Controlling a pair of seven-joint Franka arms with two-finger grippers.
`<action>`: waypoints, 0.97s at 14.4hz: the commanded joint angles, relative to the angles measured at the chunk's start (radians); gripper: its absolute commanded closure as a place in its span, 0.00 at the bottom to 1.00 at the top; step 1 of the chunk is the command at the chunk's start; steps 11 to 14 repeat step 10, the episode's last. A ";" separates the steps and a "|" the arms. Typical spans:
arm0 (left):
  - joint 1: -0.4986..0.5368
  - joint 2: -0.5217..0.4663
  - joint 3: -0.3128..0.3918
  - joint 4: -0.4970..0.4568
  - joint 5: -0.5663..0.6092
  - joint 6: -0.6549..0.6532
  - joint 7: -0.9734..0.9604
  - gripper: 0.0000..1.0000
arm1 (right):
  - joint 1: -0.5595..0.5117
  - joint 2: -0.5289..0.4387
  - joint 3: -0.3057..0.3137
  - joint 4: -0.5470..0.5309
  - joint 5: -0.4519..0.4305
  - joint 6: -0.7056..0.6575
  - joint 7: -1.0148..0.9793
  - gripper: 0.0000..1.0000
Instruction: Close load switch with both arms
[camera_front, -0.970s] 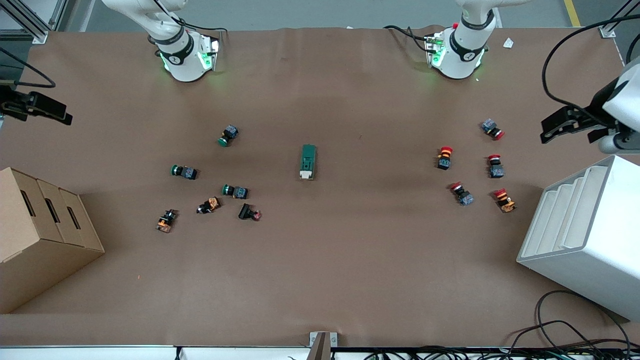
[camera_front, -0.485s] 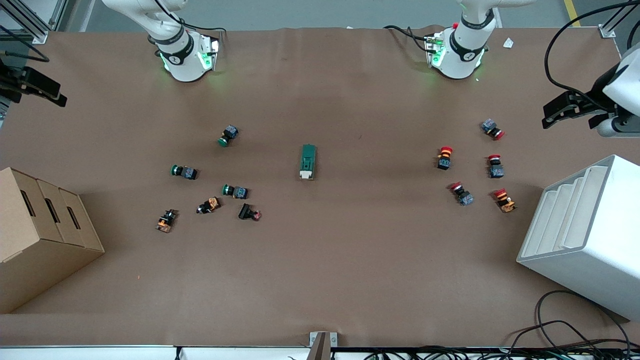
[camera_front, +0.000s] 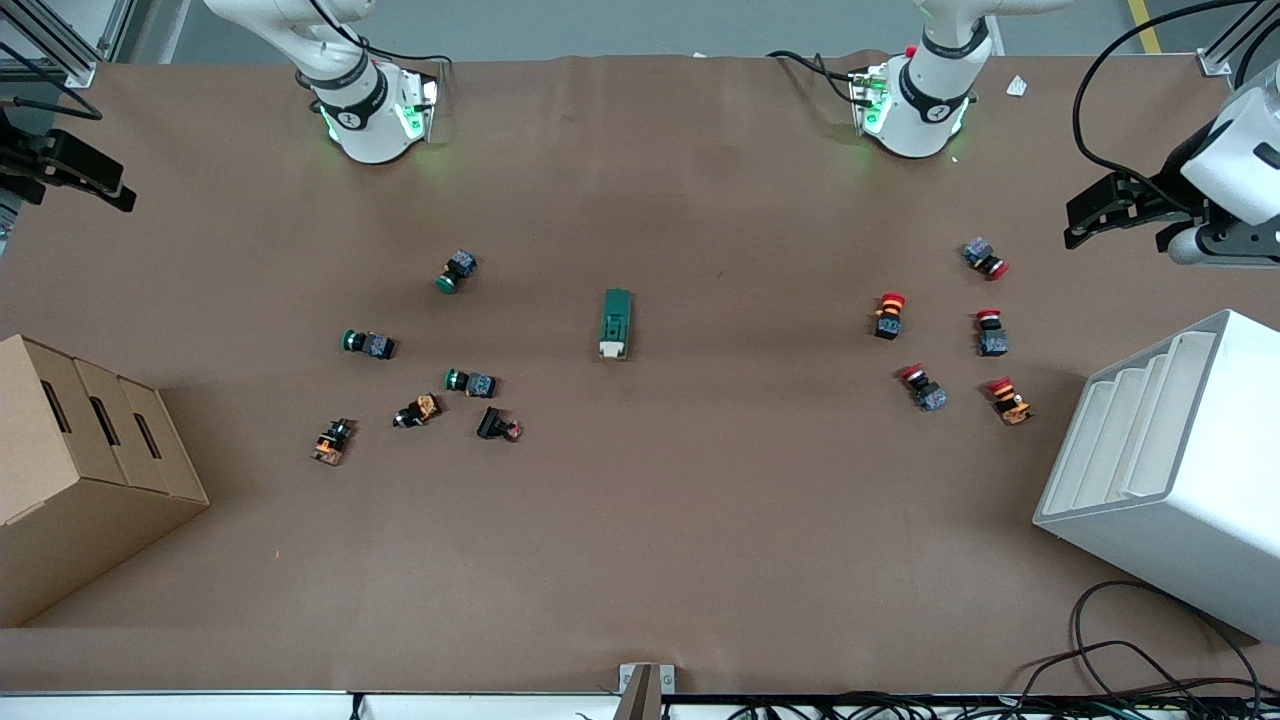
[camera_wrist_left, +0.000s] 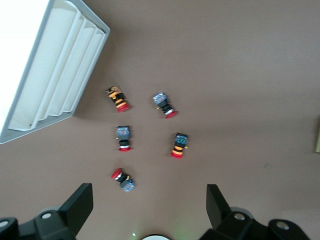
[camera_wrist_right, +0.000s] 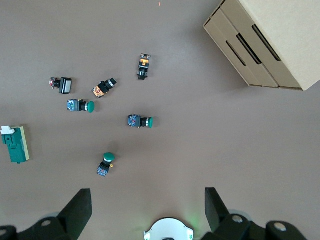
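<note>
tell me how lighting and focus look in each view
Front view: even, soft light, green glow at both arm bases, faint shadows by the cardboard box and white tray rack. Left wrist view: the rack is overexposed at the corner, buttons slightly soft. Right wrist view: evenly lit, load switch fairly crisp.

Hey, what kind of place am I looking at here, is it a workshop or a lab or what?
Probably a robotics lab bench for sorting and assembly trials. Two fixed arms stand along a brown table scattered with push buttons and a load switch, with a cardboard box and a white bin at its ends.
</note>
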 joint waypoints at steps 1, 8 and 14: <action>0.002 -0.021 0.000 0.003 -0.027 -0.004 0.013 0.00 | -0.018 -0.049 0.012 -0.063 0.016 0.017 -0.010 0.00; -0.004 -0.007 -0.002 0.038 -0.011 -0.004 0.006 0.00 | -0.018 -0.052 0.012 -0.064 0.016 0.029 -0.059 0.00; -0.010 -0.002 -0.004 0.037 -0.009 -0.006 0.003 0.00 | -0.018 -0.052 0.012 -0.064 0.017 0.031 -0.060 0.00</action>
